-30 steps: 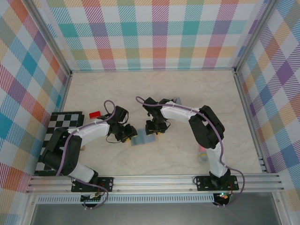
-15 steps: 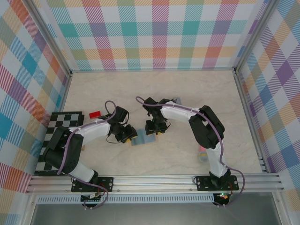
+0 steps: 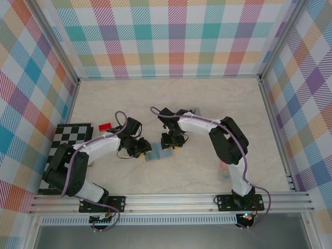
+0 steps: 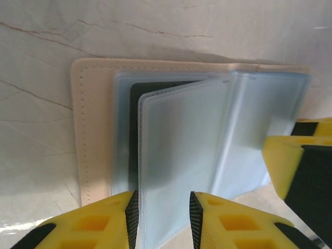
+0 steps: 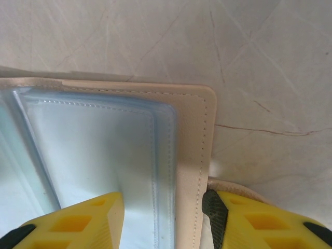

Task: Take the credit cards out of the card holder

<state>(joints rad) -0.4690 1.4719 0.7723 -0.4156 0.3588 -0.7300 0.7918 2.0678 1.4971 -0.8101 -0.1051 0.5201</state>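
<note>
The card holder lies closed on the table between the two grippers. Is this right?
No. The card holder lies open, sleeves fanned out, as the left wrist view shows, on the table between the left gripper and right gripper.

Card holder laid open flat on table, near front centre. Tan stitched leather rim seen around light blue-grey clear sleeves. One sleeve leaf raised; dark card glimpsed beneath. Small red object well apart leftward.

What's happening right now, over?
Left gripper straddling a clear sleeve of the card holder. Right gripper astride its tan edge. No card out yet. Nothing blocking.
</note>
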